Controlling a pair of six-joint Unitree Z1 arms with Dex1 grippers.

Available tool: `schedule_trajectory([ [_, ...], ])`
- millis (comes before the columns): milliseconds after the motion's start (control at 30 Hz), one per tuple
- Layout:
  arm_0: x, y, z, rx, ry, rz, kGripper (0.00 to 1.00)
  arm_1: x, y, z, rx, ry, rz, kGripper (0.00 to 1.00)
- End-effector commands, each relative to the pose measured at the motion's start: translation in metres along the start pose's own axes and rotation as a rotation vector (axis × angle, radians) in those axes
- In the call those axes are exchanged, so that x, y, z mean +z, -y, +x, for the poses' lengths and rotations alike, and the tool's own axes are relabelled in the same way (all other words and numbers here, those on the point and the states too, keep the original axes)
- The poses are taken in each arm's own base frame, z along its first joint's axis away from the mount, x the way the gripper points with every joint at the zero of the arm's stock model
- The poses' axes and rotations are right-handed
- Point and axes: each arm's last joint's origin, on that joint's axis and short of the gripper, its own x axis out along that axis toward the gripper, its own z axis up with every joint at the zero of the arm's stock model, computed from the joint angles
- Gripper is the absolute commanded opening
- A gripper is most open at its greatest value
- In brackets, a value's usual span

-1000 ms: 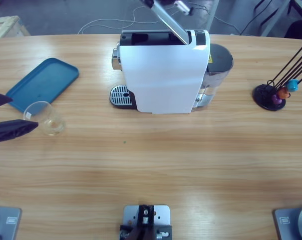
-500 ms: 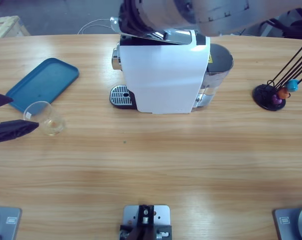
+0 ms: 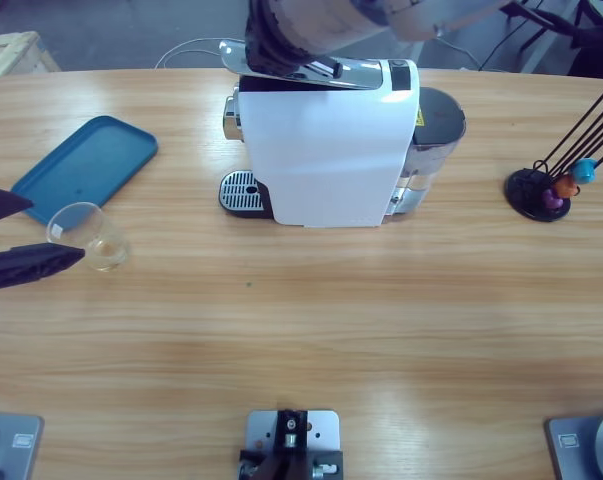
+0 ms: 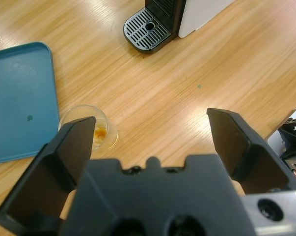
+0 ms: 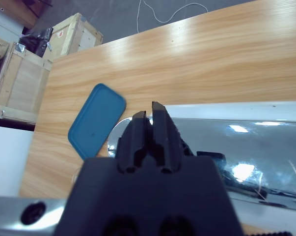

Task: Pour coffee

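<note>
At the twelve o'clock edge of the surface (image 3: 311, 330), slightly left of centre, stands the white coffee machine (image 3: 326, 150). Its chrome lever (image 3: 306, 68) now lies nearly flat along the top; one second ago it stood raised at a steep slant with no arm over it. Half a second ago the right arm had come in from twelve o'clock and the lever was already low. The right claw (image 5: 150, 120) sits on the lever, jaws pressed together, holding nothing. Judgement: the brew chamber is closed or nearly so, so the machine looks ready for a cup and a start command.

Machine orientation: long axis runs nine to three o'clock. The drip grate (image 3: 241, 190) and spout end face nine o'clock; the grey water tank (image 3: 436, 125) sits at the three o'clock end. Nothing stands on the grate.

The glass cup (image 3: 89, 237) stands upright at nine o'clock, well apart from the grate, just beside the blue tray (image 3: 81, 165). A small amber residue shows in its bottom in the left wrist view. The left claw (image 3: 41, 228) has not moved over the second; its jaws are spread wide, one tip at the cup's rim, not gripping.

A black capsule rack (image 3: 546, 190) with coloured capsules stands at three o'clock.
</note>
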Motion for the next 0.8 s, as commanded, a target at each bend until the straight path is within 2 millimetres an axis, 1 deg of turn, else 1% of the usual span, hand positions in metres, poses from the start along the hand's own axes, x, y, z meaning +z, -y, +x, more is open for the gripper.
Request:
schedule_trajectory([
  [33, -0.007, 0.002, 0.010, -0.009, -0.063, -0.003, 0.977, -0.123, 0.060, 0.098, -0.306, -0.379, -0.160, 0.000],
  [167, -0.006, 0.002, 0.011, -0.007, -0.063, -0.003, 0.977, -0.129, 0.065, 0.101, -0.328, -0.413, -0.154, 0.000],
  [333, -0.007, 0.001, 0.011, 0.002, -0.063, -0.004, 0.977, -0.127, 0.063, 0.099, -0.329, -0.419, -0.158, 0.000],
  [400, -0.006, 0.001, 0.011, 0.010, -0.059, -0.005, 0.982, -0.115, 0.055, 0.091, -0.306, -0.397, -0.227, 0.000],
  [433, -0.006, 0.001, 0.011, 0.012, -0.056, -0.006, 0.982, -0.104, 0.047, 0.083, -0.268, -0.379, -0.311, 0.000],
  [500, -0.005, 0.001, 0.012, 0.014, -0.048, -0.008, 0.982, -0.076, 0.027, 0.056, -0.162, -0.351, -0.506, 0.015],
  [533, -0.005, 0.001, 0.012, 0.014, -0.041, -0.010, 0.982, -0.058, 0.016, 0.038, -0.141, -0.325, -0.558, 0.228],
  [567, -0.006, 0.001, 0.011, 0.018, -0.034, -0.012, 0.982, -0.038, 0.007, 0.017, -0.129, -0.284, -0.616, 0.634],
  [600, -0.006, 0.000, 0.009, 0.030, -0.025, -0.013, 0.982, -0.020, -0.002, -0.004, -0.098, -0.229, -0.672, 0.943],
  [633, -0.007, -0.001, 0.008, 0.050, -0.014, -0.021, 0.982, -0.005, -0.010, -0.027, -0.060, -0.183, -0.698, 0.999],
  [667, -0.009, -0.003, 0.009, 0.075, -0.006, -0.034, 0.982, 0.009, -0.016, -0.052, -0.020, -0.145, -0.695, 1.000],
  [700, -0.010, -0.004, 0.010, 0.093, -0.007, -0.039, 0.982, 0.018, -0.019, -0.068, 0.000, -0.119, -0.686, 1.000],
  [767, -0.014, -0.005, 0.012, 0.127, -0.014, -0.054, 0.982, 0.028, -0.020, -0.098, 0.024, -0.068, -0.676, 1.000],
  [800, -0.015, -0.006, 0.011, 0.143, -0.011, -0.067, 0.982, 0.029, -0.019, -0.111, 0.030, -0.054, -0.677, 1.000],
])
